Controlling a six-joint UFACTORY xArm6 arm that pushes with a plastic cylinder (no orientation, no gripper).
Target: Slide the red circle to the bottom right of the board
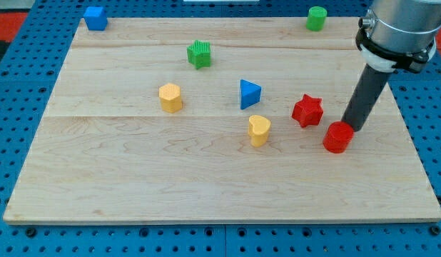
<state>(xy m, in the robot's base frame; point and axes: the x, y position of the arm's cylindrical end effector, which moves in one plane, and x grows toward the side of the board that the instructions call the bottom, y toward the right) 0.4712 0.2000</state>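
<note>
Hiding behind red circle (338,137), my tip (348,128) (end unseen), arm cropped above.

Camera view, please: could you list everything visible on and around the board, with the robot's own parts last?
Wooden board: one, light wood, fills most of the view.
Pegboard: one, blue, beneath and around the board.
Blue cube: one, the board's top left corner.
Green cylinder: one, top edge, toward the right.
Green star: one, upper middle.
Yellow block: one, left of centre.
Blue triangle: one, centre.
Yellow heart: one, below the blue triangle.
Red star: one, right of centre.
Red circle: one, lower right of the red star.
My tip: one, dark rod, at the red circle's upper right edge.
</note>
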